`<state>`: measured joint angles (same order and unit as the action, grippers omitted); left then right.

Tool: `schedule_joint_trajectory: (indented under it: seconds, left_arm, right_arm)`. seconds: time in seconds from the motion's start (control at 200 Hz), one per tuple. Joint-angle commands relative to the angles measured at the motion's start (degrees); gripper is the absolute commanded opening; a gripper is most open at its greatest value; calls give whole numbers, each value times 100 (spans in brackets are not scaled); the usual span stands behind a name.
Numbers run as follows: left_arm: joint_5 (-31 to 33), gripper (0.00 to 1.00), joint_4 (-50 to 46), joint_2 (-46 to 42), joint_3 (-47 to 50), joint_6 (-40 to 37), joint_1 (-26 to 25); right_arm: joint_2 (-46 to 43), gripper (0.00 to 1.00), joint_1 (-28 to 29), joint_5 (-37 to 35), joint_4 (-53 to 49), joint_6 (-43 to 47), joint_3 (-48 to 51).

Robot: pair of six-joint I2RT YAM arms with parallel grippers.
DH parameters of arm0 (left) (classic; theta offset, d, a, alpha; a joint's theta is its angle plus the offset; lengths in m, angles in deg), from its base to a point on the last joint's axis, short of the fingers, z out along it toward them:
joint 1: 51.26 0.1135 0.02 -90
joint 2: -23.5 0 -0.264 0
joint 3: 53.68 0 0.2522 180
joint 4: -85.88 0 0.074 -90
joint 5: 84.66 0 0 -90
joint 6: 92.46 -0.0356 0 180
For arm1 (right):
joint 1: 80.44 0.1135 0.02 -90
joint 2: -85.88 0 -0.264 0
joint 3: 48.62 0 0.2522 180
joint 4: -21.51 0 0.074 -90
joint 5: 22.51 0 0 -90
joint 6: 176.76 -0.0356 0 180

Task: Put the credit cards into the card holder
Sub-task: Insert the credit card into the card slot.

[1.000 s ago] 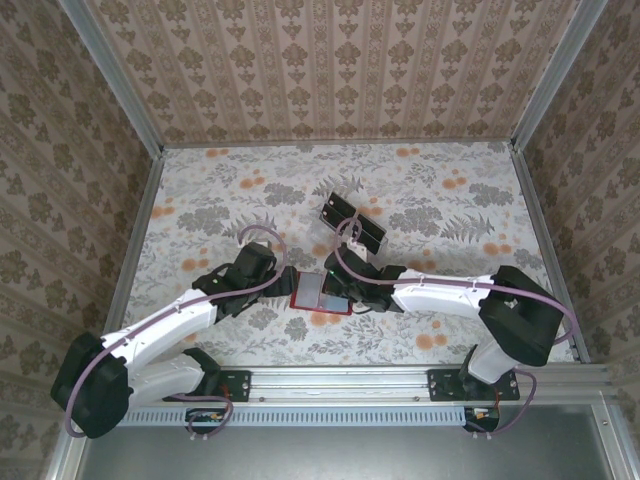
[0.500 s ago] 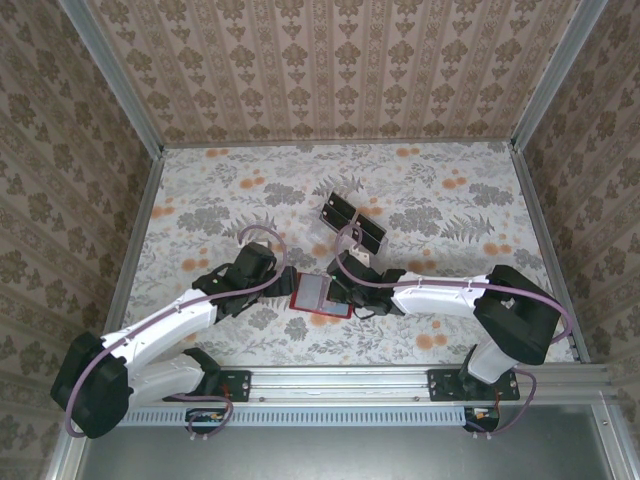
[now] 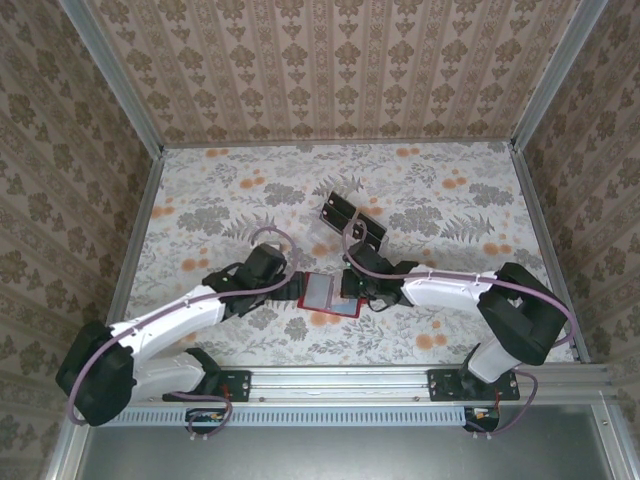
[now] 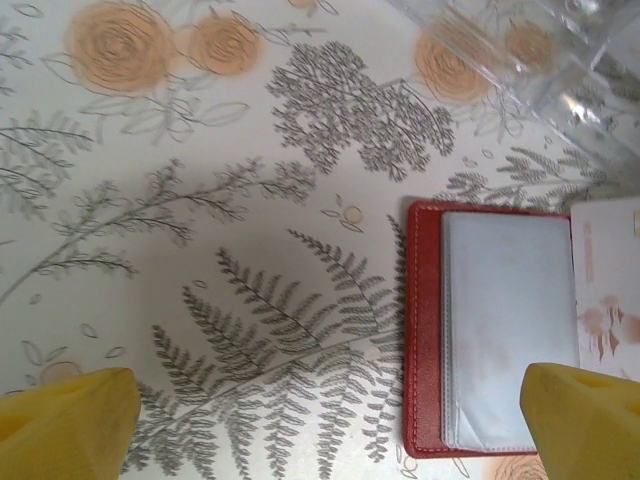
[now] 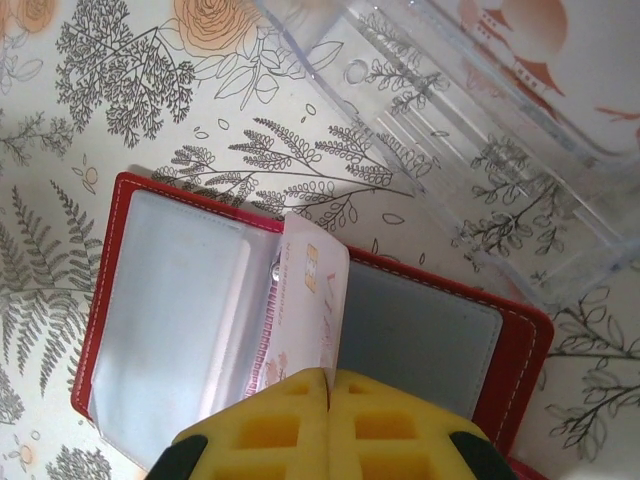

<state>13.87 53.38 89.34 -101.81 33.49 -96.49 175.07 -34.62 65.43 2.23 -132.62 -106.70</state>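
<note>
Open card holder (image 5: 175, 300) lying flat on the floral surface (image 3: 220, 200), greyish pockets facing up, between the two arms and just near of a clear plastic case (image 5: 480, 130).

The right pincer (image 5: 328, 385) is clenched on one pale pinkish-white credit card (image 5: 305, 310). The card is held over the holder's central fold and is seen almost edge-on. Its long axis runs away from the fingertips, with the free end pointing at the holder's far long edge. Whether its edge has entered a pocket mouth cannot be told.

The left pincer (image 4: 320, 425) is released, its jaws wide. It hovers above the holder's left half, whose red border (image 4: 425, 320) lies nearer its right fingertip.

The holder's long axis runs left to right in the top view, dipping slightly toward the right arm.

Judged step: seating the card in a pocket. To do it well:
- Lower the card's angle until it lies nearly parallel to the pocket.
- Lead with one corner at the opening.
- Slide along the pocket's length, not downward.
- Steady the red cover with the left pincer so the holder does not skid or fold.
</note>
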Motion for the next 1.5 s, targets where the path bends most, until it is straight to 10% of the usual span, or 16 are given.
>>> schedule_joint_trajectory:
  seconds: [0.0, 1.495]
  left_arm:
    - [50, 100, 81, 243, -241, -88, -173]
    - [442, 100, 501, 1846, -262, -340, -517]
  right_arm:
    - [169, 0, -120, 300, -626, 785, -129]
    - [-1543, 0, -85, 112, 1767, -985, 1478]
